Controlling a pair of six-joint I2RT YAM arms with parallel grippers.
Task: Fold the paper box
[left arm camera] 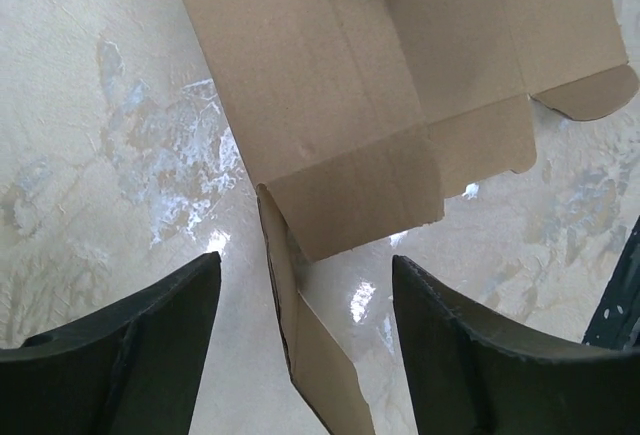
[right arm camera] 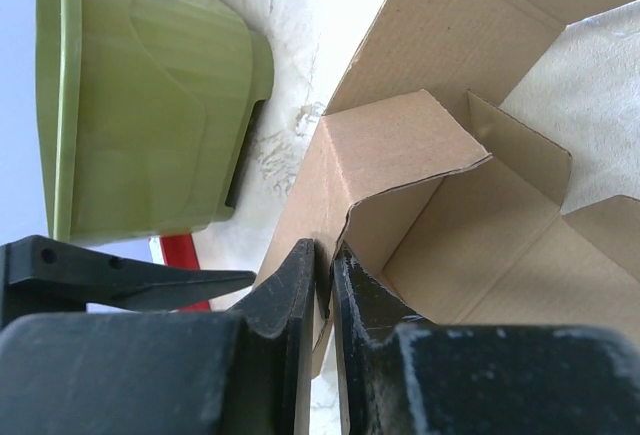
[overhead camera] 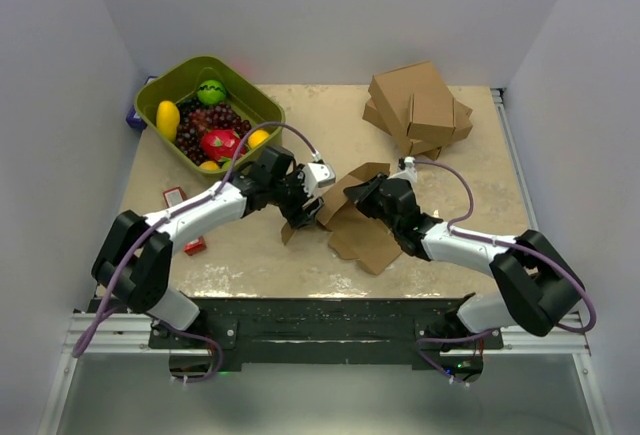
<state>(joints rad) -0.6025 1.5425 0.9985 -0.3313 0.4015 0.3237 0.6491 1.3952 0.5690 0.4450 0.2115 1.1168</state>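
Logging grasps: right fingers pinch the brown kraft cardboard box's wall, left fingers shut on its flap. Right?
Left wrist view: left fingers are open, straddling a flap of the brown kraft cardboard box. The right fingers pinch its wall.

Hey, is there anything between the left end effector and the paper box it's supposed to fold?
Nothing visible does. The left end effector is open, and one flap of the paper box rises in the gap between its fingers. The right end effector is shut on a wall of the box.
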